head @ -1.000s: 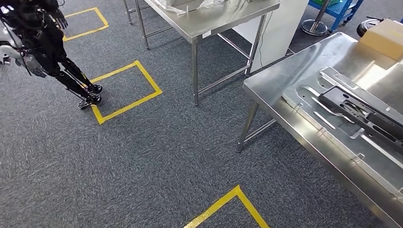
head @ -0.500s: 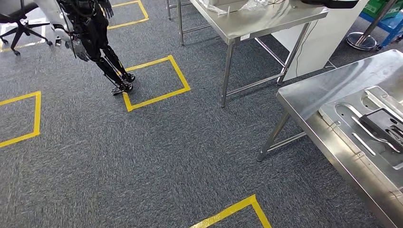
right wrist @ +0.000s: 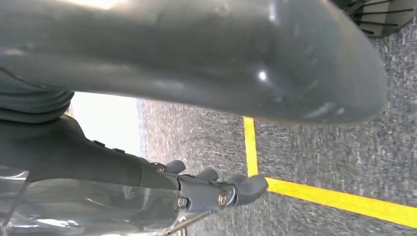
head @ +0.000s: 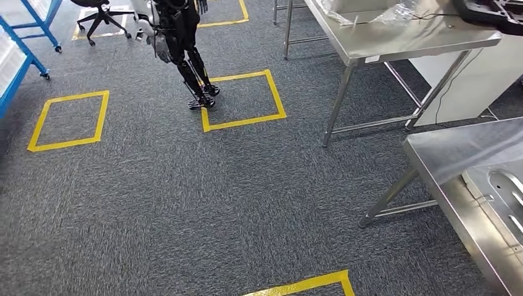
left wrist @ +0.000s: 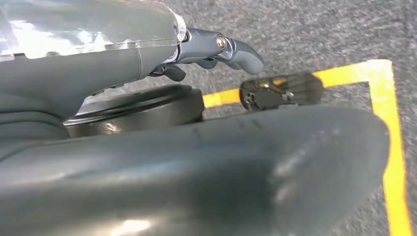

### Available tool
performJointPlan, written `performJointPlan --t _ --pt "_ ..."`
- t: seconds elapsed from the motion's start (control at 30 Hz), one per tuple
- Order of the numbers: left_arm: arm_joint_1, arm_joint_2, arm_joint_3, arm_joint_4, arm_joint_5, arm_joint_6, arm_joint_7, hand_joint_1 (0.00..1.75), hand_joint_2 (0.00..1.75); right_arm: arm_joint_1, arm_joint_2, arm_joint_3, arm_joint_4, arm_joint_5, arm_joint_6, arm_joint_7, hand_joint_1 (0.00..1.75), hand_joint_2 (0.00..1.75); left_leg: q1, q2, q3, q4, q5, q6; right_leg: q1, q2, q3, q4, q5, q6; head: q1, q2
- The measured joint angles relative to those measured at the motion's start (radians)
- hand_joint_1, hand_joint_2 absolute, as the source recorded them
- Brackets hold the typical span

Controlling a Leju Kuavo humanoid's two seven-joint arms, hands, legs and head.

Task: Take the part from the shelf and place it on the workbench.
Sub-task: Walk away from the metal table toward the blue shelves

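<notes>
Grey carpet (head: 185, 203) fills the middle of the head view, marked with squares of yellow tape (head: 243, 102). Another robot (head: 176, 43), dark-legged, stands on the corner of one taped square, well apart from the benches. Behind it an office chair (head: 98, 15) sits near a blue shelf frame (head: 24, 55) at the far left edge.

A steel bench (head: 395, 40) stands at the top right, with crumpled clear plastic (head: 404, 12) and thin cables lying on it; a white cabinet (head: 475, 86) stands beside its legs. A dark object at the top right corner (head: 493, 12) is cut off by the picture's edge, so I cannot tell what it is.

A second steel bench (head: 444, 154) comes in at the lower right. On it lies a pressed metal plate (head: 502, 191) with a slot-shaped cut-out, mostly out of the picture. Whether this is the part cannot be told; no part can be picked out on the shelf frame either.

The left hand (left wrist: 221, 49) hangs above the carpet with its fingers open and nothing in them. The right hand (right wrist: 216, 189) looks the same, fingers open and holding nothing, over a yellow tape line.

No writing is readable anywhere.
</notes>
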Motion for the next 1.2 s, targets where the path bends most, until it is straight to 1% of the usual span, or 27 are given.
performJointPlan --t 0.07,0.1,0.17,0.2,0.23,0.27,0.3,0.33,0.37,0.43,0.47,0.57,0.6,0.63,0.67,0.73,0.77,0.8,0.83,0.87,0.93,0.97,1.0,1.07,1.1,1.13,1.2 --pt "0.005 0.000 0.000 0.000 0.000 0.000 0.000 0.00 0.00 -0.004 0.000 0.000 0.000 0.000 0.000 0.000 0.00 0.00 0.002 -0.023 -0.003 -0.006 0.006 0.010 -0.002 -0.010 0.003 0.002 -0.004 0.009 0.000 0.000" --pt "0.007 0.000 0.000 0.000 0.000 0.000 0.001 0.00 0.00 -0.005 0.000 0.000 -0.001 0.000 -0.002 -0.001 0.00 0.00 0.004 -0.032 -0.002 -0.011 0.010 0.016 -0.004 0.008 0.000 0.014 -0.015 0.014 0.000 0.000" --pt "0.006 -0.001 0.000 0.000 0.000 0.000 0.001 0.00 0.00 -0.005 0.000 0.000 -0.002 -0.004 -0.010 -0.010 0.00 0.00 0.010 -0.047 0.001 -0.019 0.018 0.027 -0.009 0.070 -0.032 0.088 -0.064 0.021 0.001 0.000" --pt "0.004 -0.001 0.000 0.000 0.000 0.000 0.001 0.00 0.00 -0.004 0.000 0.000 -0.001 -0.007 -0.014 -0.018 0.00 0.44 0.010 -0.054 -0.001 -0.020 0.019 0.030 -0.011 0.099 -0.064 0.154 -0.098 0.023 0.001 0.000" --pt "0.003 -0.001 0.000 0.000 0.000 0.000 0.000 0.00 0.00 -0.002 0.000 0.000 -0.001 -0.008 -0.018 -0.028 0.00 0.87 0.009 -0.061 -0.003 -0.019 0.020 0.031 -0.013 0.112 -0.098 0.221 -0.125 0.025 0.001 0.000" --pt "0.003 -0.001 0.000 0.000 0.000 0.000 0.000 0.00 0.00 0.000 0.000 0.000 -0.001 -0.008 -0.019 -0.038 0.00 0.87 0.009 -0.069 -0.004 -0.018 0.020 0.032 -0.014 0.118 -0.126 0.272 -0.138 0.027 0.001 0.000" --pt "0.003 -0.001 0.000 0.000 0.000 0.000 0.000 0.00 0.00 0.001 0.000 0.000 -0.001 -0.007 -0.020 -0.045 0.00 0.87 0.009 -0.076 -0.004 -0.017 0.019 0.031 -0.017 0.120 -0.139 0.289 -0.130 0.029 0.001 0.000" --pt "0.004 -0.001 0.000 0.000 0.000 0.000 0.000 0.00 0.00 0.002 0.000 0.000 -0.001 -0.007 -0.020 -0.048 0.00 0.44 0.010 -0.081 -0.003 -0.014 0.018 0.029 -0.020 0.120 -0.133 0.266 -0.103 0.032 0.001 0.000" --pt "0.004 -0.001 0.000 0.000 0.000 0.000 0.000 0.00 0.00 0.003 -0.001 -0.001 -0.001 -0.010 -0.021 -0.050 0.00 0.00 0.011 -0.084 -0.003 -0.011 0.016 0.026 -0.024 0.117 -0.109 0.207 -0.062 0.034 0.001 0.000" --pt "0.003 -0.002 0.000 0.000 0.000 0.000 0.000 0.00 0.00 0.001 0.000 -0.002 -0.001 -0.020 -0.023 -0.051 0.00 0.00 0.010 -0.087 -0.004 0.002 0.008 0.015 -0.027 0.100 -0.058 0.082 -0.003 0.034 0.001 0.000" --pt "0.004 -0.002 0.000 0.000 0.000 0.000 0.000 0.00 0.00 -0.002 0.000 -0.003 -0.001 -0.024 -0.025 -0.051 0.00 0.00 0.009 -0.085 -0.006 0.007 0.005 0.009 -0.026 0.096 -0.046 0.047 0.009 0.030 0.001 0.000" --pt "0.006 -0.001 0.000 0.000 0.001 0.000 0.000 0.00 0.00 -0.005 0.000 -0.005 -0.001 -0.028 -0.033 -0.050 0.00 0.00 0.009 -0.075 -0.009 0.011 0.001 -0.009 -0.019 0.109 -0.049 0.033 0.015 0.010 0.000 0.000" --pt "0.005 -0.002 0.000 0.000 0.001 0.000 0.000 0.00 0.00 -0.003 0.000 -0.005 -0.001 -0.028 -0.035 -0.050 0.00 0.00 0.011 -0.073 -0.010 0.017 -0.005 -0.014 -0.018 0.113 -0.049 0.030 0.018 0.003 0.000 0.000" --pt "0.005 -0.002 0.000 0.000 0.001 0.001 0.000 0.00 0.00 -0.002 0.000 -0.005 -0.001 -0.028 -0.036 -0.049 0.00 0.00 0.013 -0.072 -0.020 0.040 -0.023 -0.019 -0.018 0.116 -0.049 0.028 0.021 -0.004 0.000 0.000" --pt "0.004 -0.002 0.000 0.000 0.001 0.001 0.000 0.00 0.00 -0.002 0.000 -0.005 -0.001 -0.028 -0.037 -0.049 0.00 0.00 0.014 -0.071 -0.038 0.084 -0.052 -0.023 -0.019 0.120 -0.050 0.026 0.023 -0.010 0.000 0.000" --pt "0.004 -0.002 0.000 0.000 0.001 0.001 0.000 0.00 0.00 -0.001 0.000 -0.006 -0.001 -0.028 -0.037 -0.048 0.00 0.00 0.015 -0.071 -0.098 0.223 -0.122 -0.026 -0.015 0.129 -0.053 0.026 0.025 -0.015 0.000 0.000" --pt "0.004 -0.002 0.000 0.000 0.001 0.001 0.001 0.00 0.00 0.001 0.000 -0.006 -0.001 -0.028 -0.037 -0.048 0.00 0.00 0.015 -0.071 -0.124 0.281 -0.143 -0.025 -0.012 0.135 -0.054 0.026 0.026 -0.016 0.000 0.000" --pt "0.005 -0.002 0.000 0.000 0.002 0.002 0.001 0.00 0.00 0.002 0.000 -0.006 -0.001 -0.028 -0.037 -0.048 0.00 0.00 0.015 -0.072 -0.137 0.310 -0.145 -0.022 -0.009 0.142 -0.054 0.027 0.026 -0.017 0.000 0.000" --pt "0.005 -0.002 0.000 0.000 0.002 0.002 0.002 0.00 0.00 0.002 0.000 -0.006 -0.001 -0.028 -0.037 -0.047 0.00 0.00 0.014 -0.073 -0.130 0.296 -0.127 -0.017 -0.006 0.150 -0.053 0.027 0.027 -0.017 0.000 0.000" --pt "0.005 -0.002 0.000 0.000 0.001 0.002 0.002 0.00 0.00 0.002 0.001 -0.006 -0.001 -0.028 -0.037 -0.045 0.00 0.00 0.012 -0.077 -0.103 0.243 -0.094 -0.010 -0.005 0.159 -0.052 0.027 0.027 -0.017 0.000 0.000" --pt "0.006 -0.001 0.000 0.000 0.001 0.001 0.002 0.00 0.00 0.001 0.004 -0.008 -0.001 -0.028 -0.037 -0.040 0.00 0.00 0.006 -0.115 -0.031 0.094 -0.031 0.006 -0.005 0.178 -0.051 0.027 0.027 -0.016 0.000 0.000" --pt "0.006 0.000 0.000 0.000 0.000 0.001 0.002 0.00 0.00 0.001 0.006 -0.009 -0.001 -0.028 -0.038 -0.037 0.00 0.00 0.003 -0.131 -0.006 0.042 -0.015 0.012 -0.006 0.188 -0.052 0.027 0.029 -0.013 0.000 0.000" --pt "0.006 0.001 0.000 0.000 -0.001 0.001 0.002 0.00 0.00 0.001 0.008 -0.010 -0.001 -0.029 -0.038 -0.036 0.00 0.00 0.000 -0.144 0.007 0.015 -0.012 0.015 -0.008 0.197 -0.056 0.027 0.031 -0.009 0.000 0.000" --pt "0.004 0.001 0.000 0.000 -0.003 0.000 0.003 0.00 0.00 0.003 0.010 -0.013 -0.001 -0.031 -0.039 -0.033 0.00 0.00 -0.001 -0.132 0.012 0.001 -0.009 0.019 -0.011 0.215 -0.061 0.023 0.036 0.004 0.000 0.000" --pt "0.004 0.001 0.000 0.000 -0.005 0.000 0.003 0.00 0.00 0.004 0.010 -0.015 0.000 -0.032 -0.039 -0.032 0.00 0.00 0.000 -0.122 0.016 -0.009 -0.004 0.023 -0.011 0.213 -0.063 0.025 0.035 0.009 0.000 0.000" --pt "0.004 0.001 0.000 0.000 -0.007 0.000 0.003 0.00 0.00 0.005 0.010 -0.017 0.000 -0.033 -0.039 -0.031 0.00 0.00 0.003 -0.110 0.020 -0.022 0.002 0.027 -0.009 0.199 -0.070 0.039 0.024 0.013 0.000 0.000" --pt "0.004 0.000 0.000 0.000 -0.010 -0.002 0.003 0.00 0.00 0.003 0.010 -0.019 0.000 -0.035 -0.039 -0.030 0.00 0.00 0.004 -0.083 0.026 -0.038 0.011 0.033 -0.007 0.157 -0.110 0.122 -0.029 0.020 0.001 0.000"
